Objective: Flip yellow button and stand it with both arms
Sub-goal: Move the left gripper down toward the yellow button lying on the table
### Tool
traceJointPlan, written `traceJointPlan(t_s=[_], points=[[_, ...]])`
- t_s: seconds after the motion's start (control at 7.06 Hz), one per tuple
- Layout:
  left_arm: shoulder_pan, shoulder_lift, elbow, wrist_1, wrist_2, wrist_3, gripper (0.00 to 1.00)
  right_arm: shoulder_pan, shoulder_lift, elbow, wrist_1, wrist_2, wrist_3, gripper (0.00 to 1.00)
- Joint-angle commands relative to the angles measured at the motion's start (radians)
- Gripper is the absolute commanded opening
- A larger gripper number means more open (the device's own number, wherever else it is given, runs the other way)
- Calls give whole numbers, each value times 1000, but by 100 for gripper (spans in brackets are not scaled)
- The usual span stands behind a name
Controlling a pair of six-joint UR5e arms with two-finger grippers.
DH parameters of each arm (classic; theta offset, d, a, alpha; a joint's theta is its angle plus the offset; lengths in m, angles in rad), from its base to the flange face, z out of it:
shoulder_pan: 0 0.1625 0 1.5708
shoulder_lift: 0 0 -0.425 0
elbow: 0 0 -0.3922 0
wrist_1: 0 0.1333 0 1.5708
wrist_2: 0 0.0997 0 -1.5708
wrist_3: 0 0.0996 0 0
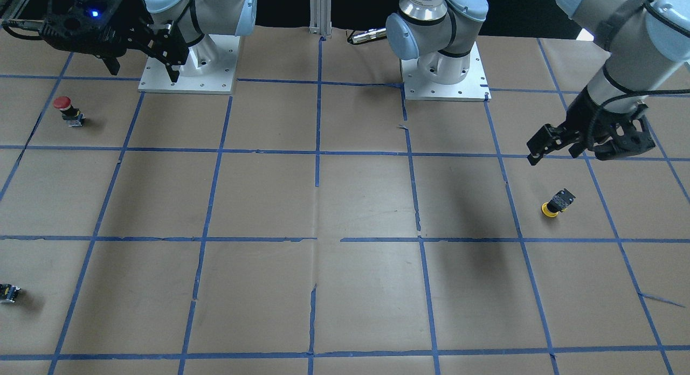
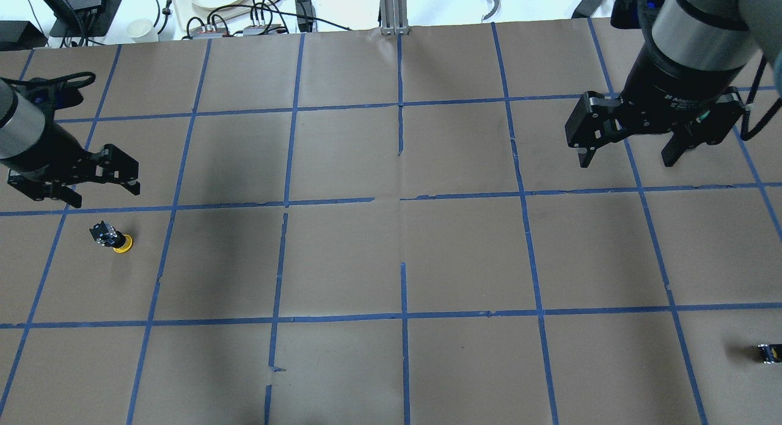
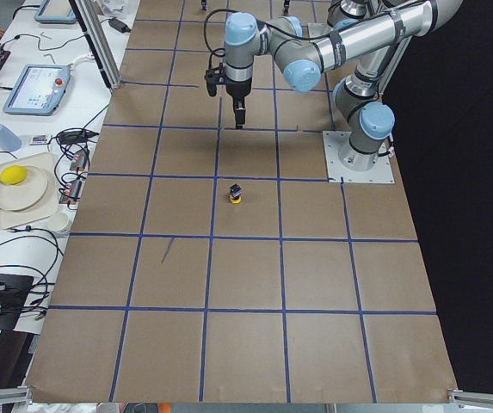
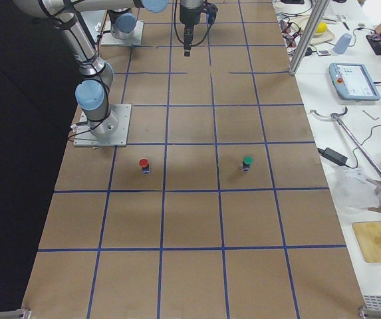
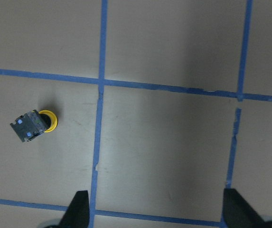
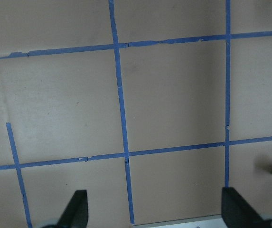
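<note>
Taped brown table (image 2: 391, 260): yellow button (image 2: 115, 239) sits apparently cap-down near our empty, wide-spread left gripper (image 2: 101, 192) (right gripper (image 2: 626, 162) likewise spread, well apart), so we should straddle its black body squarely before lifting.

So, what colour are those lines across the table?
Blue: tape lines forming a grid on the brown table cover; the overhead view shows it best.

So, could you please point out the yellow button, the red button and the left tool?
yellow button (image 2: 115, 239), overhead view, where body meets cap.
red button (image 1: 68, 111), front-facing view, just under its cap.
left tool (image 2: 105, 196), overhead view, midway between its fingertips.
</note>
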Motion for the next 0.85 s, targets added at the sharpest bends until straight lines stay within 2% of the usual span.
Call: traceJointPlan(t_s=[0.0,0.14,0.28,0.42,0.71], points=[[83,-186,28,89,7,0,100,4,-21,-4,-15,0,-12,100],[93,-252,32,122,8,-3,100,13,-15,-14,47,25,-6,100],[113,-285,35,133,9,-17,99,7,-21,-19,23,44,-6,100],[118,-314,13,203,10,-21,98,7,-30,-17,-7,47,-8,100],[119,-322,7,205,15,-41,89,9,-31,-1,8,59,-3,100]])
